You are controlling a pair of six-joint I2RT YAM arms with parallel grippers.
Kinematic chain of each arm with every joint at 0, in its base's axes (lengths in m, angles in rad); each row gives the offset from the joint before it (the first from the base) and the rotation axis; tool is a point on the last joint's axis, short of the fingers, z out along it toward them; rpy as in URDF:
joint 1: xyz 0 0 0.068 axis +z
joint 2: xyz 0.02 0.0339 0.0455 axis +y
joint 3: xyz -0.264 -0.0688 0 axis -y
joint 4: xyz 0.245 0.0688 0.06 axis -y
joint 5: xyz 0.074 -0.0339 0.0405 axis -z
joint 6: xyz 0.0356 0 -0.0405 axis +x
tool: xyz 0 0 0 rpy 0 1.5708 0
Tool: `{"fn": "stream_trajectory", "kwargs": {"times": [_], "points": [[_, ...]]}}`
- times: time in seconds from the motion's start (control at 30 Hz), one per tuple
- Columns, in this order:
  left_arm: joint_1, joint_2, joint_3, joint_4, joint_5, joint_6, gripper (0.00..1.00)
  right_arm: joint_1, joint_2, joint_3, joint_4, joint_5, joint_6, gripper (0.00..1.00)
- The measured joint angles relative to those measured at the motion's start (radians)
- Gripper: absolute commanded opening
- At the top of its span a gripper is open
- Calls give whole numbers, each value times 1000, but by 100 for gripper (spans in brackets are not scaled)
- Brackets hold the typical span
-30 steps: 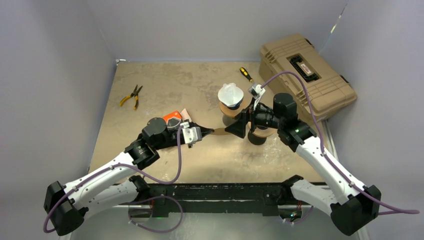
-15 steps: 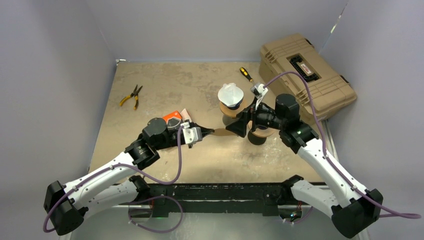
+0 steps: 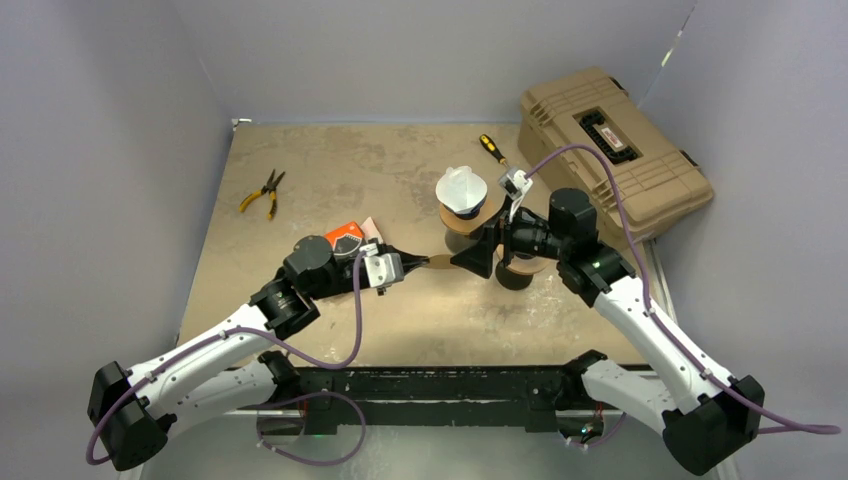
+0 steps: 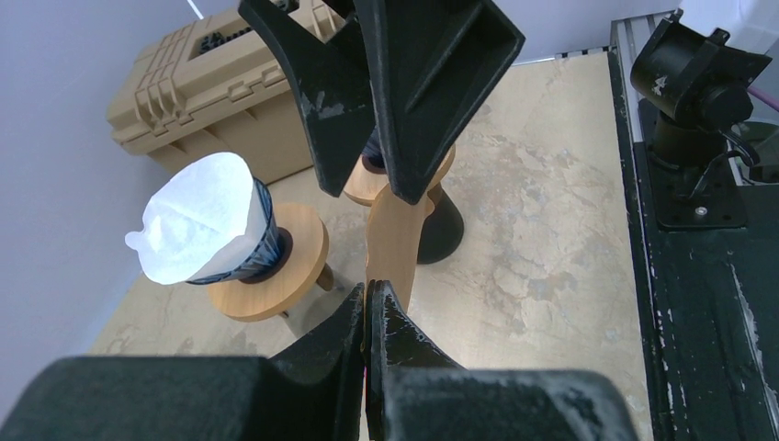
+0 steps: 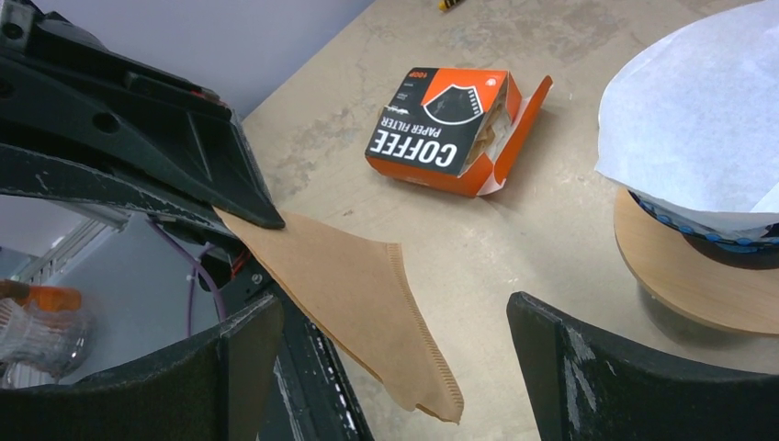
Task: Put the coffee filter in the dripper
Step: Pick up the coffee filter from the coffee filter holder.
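Observation:
My left gripper (image 3: pixel 418 263) is shut on one end of a flat brown coffee filter (image 3: pixel 440 263) and holds it above the middle of the table. The filter also shows in the left wrist view (image 4: pixel 395 239) and the right wrist view (image 5: pixel 358 294). My right gripper (image 3: pixel 470 258) is open, its jaws either side of the filter's free end (image 5: pixel 395 303), not touching it. A second wooden stand with a dark dripper (image 3: pixel 525 267) sits mostly hidden under my right wrist. Another dripper on a wooden stand holds a white filter (image 3: pixel 462 188).
An orange and black coffee filter box (image 3: pixel 348 237) lies open behind my left gripper. Yellow pliers (image 3: pixel 263 192) lie at the far left. A screwdriver (image 3: pixel 492 149) and a tan toolbox (image 3: pixel 612 150) are at the back right.
My right gripper has stayed in place around the filter's free end. The left arm and the filter have not moved.

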Motion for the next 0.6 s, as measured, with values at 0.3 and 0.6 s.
{"fn": "stream_trajectory", "kwargs": {"times": [0.3,0.6], "points": [[-6,0,1,14,0,-6,0,0,-2,-13,-2,23,0,96],[-10,0,1,-14,-4,-3,0,0,-64,-13,14,57,14,97]]}}
